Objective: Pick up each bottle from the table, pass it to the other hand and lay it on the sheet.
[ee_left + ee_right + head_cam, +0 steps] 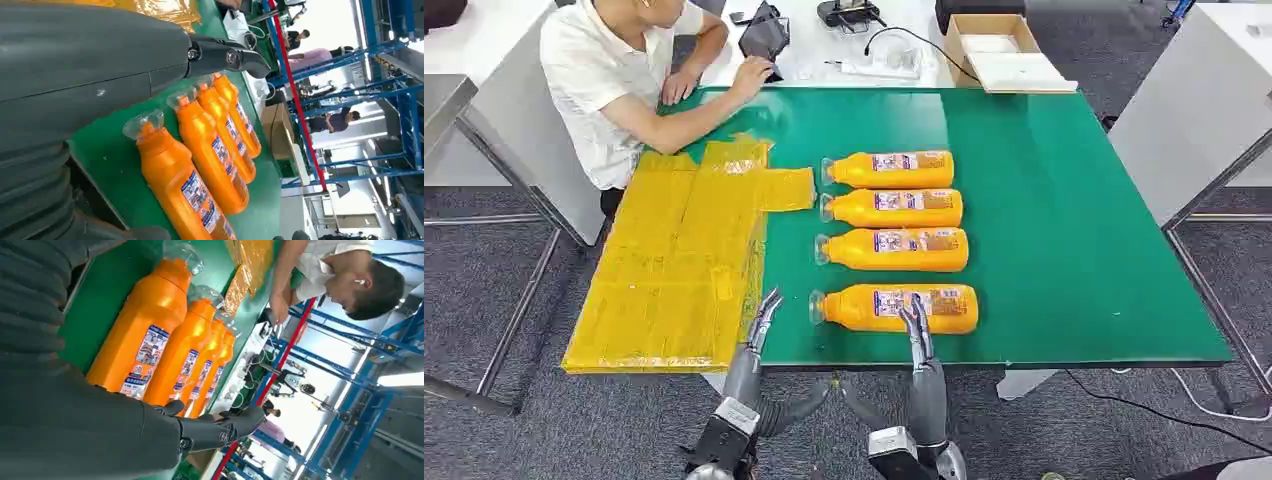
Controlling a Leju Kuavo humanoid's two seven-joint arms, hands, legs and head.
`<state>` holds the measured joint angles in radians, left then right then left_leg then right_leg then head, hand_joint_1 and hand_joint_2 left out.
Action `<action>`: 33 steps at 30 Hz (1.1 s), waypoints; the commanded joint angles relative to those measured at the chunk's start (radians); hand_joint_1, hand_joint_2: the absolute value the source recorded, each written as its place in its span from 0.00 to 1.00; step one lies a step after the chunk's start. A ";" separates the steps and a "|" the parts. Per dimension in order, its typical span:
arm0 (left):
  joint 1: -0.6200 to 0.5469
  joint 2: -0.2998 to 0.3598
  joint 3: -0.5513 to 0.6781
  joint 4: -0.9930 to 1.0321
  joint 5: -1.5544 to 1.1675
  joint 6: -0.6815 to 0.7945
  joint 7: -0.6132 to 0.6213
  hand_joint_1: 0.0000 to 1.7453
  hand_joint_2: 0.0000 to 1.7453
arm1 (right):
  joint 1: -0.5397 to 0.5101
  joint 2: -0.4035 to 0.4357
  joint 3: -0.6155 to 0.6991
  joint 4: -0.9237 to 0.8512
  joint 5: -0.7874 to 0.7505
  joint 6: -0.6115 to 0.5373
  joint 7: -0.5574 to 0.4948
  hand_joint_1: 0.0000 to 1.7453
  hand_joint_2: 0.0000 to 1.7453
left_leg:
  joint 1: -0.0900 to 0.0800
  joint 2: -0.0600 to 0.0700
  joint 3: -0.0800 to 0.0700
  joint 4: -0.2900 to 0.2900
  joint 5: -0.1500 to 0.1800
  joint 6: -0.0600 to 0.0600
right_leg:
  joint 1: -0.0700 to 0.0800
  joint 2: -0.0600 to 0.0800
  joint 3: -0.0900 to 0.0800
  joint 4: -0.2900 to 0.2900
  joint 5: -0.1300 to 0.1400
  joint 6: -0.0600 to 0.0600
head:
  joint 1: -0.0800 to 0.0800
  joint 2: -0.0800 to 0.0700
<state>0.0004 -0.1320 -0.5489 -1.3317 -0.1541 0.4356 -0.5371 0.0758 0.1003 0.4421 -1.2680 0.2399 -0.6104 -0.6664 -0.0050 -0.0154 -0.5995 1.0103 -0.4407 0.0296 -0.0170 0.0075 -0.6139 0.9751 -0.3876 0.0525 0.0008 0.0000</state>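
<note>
- The green table (pixel 1074 250) carries four orange bottles (pixel 894 210) lying on their sides in a near-to-far row, clear caps pointing left; broad bare green lies to their right.
- The nearest bottle (pixel 894 308) lies close to the near edge, apart from the other three.
- The right hand (pixel 917 330) reaches over the near edge with fingers straight and open, its tips over that bottle; whether they touch it I cannot tell.
- The left hand (pixel 762 322) hovers at the near edge, between the yellow sheet (pixel 674 270) and the nearest bottle's cap, fingers extended, holding nothing.
- The sheet overhangs the table's left and near edges.
- A person (pixel 624 70) sits at the far left corner, a hand resting on the table; white tables and grey carpet surround.
</note>
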 commanded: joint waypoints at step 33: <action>-0.011 0.017 0.004 0.010 0.011 0.025 -0.001 0.00 1.00 | -0.035 -0.032 -0.015 0.056 0.026 -0.047 -0.029 0.00 1.00 | 0.001 0.002 0.004 -0.001 -0.001 -0.002 | 0.001 0.001 0.004 -0.001 -0.001 -0.002 | 0.000 0.000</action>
<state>-0.0014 -0.1320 -0.5501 -1.3298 -0.1457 0.4612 -0.5405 0.0675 0.0866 0.4440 -1.2554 0.2674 -0.6233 -0.6664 -0.0050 -0.0154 -0.5995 1.0103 -0.4406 0.0296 -0.0170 0.0075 -0.6138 0.9751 -0.3875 0.0525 0.0004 -0.0004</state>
